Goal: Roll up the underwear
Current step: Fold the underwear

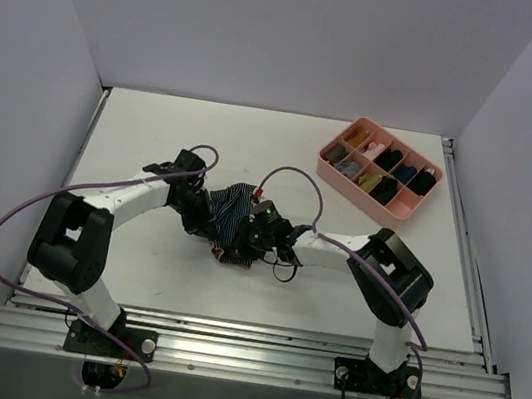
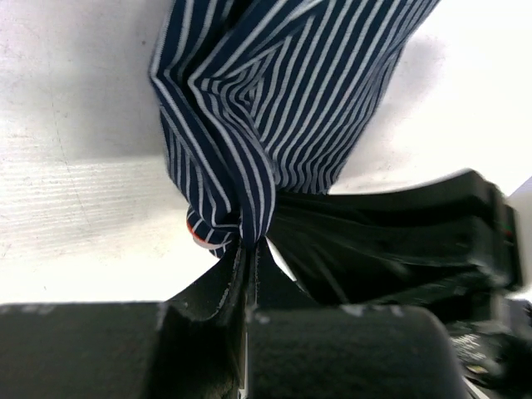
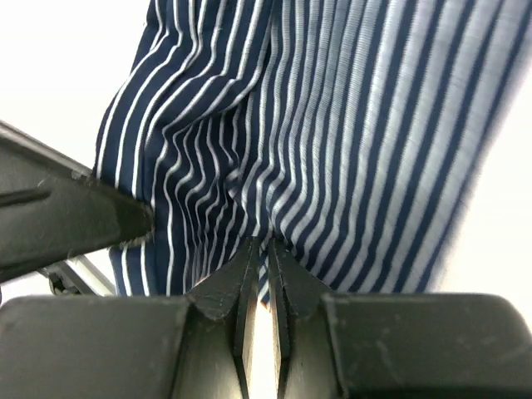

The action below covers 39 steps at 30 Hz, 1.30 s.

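Navy pinstriped cloth underwear (image 1: pixel 233 204) lies between left gripper (image 2: pixel 247 245) and right gripper (image 3: pixel 268 249), only the left one clamped on it.

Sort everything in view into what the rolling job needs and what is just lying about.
In the job:
- underwear, striped navy cloth bunched between the arms
- left gripper, shut on the cloth
- right gripper, slightly open at the cloth

Lying about:
- pink tray, far right of the table
- rolled bundles in its compartments

Both arms fold inward and low; the left pincer (image 1: pixel 205 214) and right pincer (image 1: pixel 263 231) face each other, only the left clamped on the underwear (image 1: pixel 235 203).
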{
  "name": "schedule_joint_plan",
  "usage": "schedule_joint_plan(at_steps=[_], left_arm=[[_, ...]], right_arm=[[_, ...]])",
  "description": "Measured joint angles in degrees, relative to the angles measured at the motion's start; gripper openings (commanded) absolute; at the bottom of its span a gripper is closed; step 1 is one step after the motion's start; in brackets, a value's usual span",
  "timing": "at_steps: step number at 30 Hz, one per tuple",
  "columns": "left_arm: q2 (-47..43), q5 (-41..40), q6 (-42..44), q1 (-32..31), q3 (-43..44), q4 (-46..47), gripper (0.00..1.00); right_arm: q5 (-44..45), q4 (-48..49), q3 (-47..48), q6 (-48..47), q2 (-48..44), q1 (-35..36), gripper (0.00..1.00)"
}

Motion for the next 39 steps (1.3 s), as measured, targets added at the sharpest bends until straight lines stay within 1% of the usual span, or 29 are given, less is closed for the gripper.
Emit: schedule_joint_plan(at_steps=[3, 10, 16, 17, 21, 25, 28, 34, 39], left_arm=[[1.1, -0.2, 0.1, -0.2, 0.5, -0.1, 0.02], [3.0, -0.7, 0.1, -1.4, 1.8, -0.2, 0.02], [3.8, -1.2, 0.2, -1.9, 3.7, -0.8, 0.02], [3.9, -1.3, 0.3, -2.0, 4.0, -0.9, 0.02], [4.3, -1.6, 0.6, -2.3, 5.4, -1.3, 0.02], [4.9, -1.7, 1.0, -3.0, 6.4, -1.5, 0.02], [6.1, -1.6, 1.6, -4.0, 7.3, -1.5, 0.02], [8.9, -1.2, 2.0, -7.8, 10.1, -1.2, 0.02], [10.9, -0.7, 1.9, -10.9, 12.5, 0.1, 0.02]], right_arm=[[1.2, -1.7, -1.5, 0.0, -3.0, -1.0, 0.07], [2.4, -3.1, -1.6, -1.2, -7.6, -3.9, 0.07], [3.3, -6.3, -1.9, -4.6, -9.2, -7.5, 0.20], [3.4, -6.4, -2.3, -5.0, -9.2, -8.1, 0.23], [3.5, -7.3, -5.3, -6.2, -9.2, -8.9, 0.28], [3.2, -6.9, -8.1, -6.2, -9.4, -8.9, 0.26], [3.2, -6.2, -8.4, -6.1, -9.4, -8.9, 0.23], [2.8, -4.0, -9.7, -5.7, -9.4, -8.7, 0.14], [2.0, -0.8, -11.3, -4.6, -9.4, -8.7, 0.12]])
